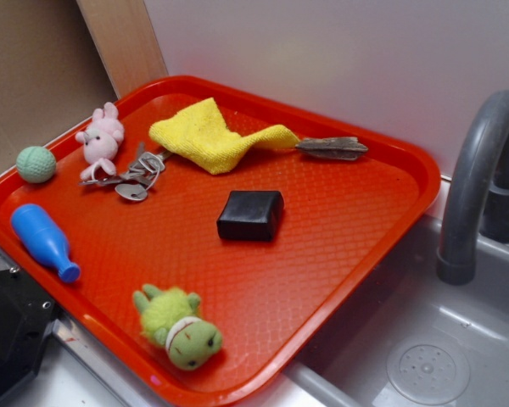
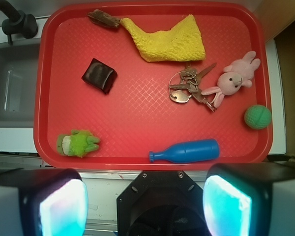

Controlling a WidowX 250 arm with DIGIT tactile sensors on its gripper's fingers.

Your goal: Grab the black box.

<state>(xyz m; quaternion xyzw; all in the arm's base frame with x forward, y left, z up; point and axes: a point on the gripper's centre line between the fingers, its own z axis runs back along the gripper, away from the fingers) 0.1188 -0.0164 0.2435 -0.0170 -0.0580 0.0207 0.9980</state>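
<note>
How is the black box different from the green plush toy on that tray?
The black box is dark, smooth and flat with rounded corners; the green plush toy is fuzzy, bright and lumpy, with a face and small limbs. The box lies near the middle of the red tray; the toy lies close to the tray's edge. They look about the same size, and each lies apart from the other things.

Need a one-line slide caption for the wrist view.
Open tool hangs short of the red plastic tray, where the small matte-black rectangular box lies untouched among toys, keys and a yellow cloth.
</note>
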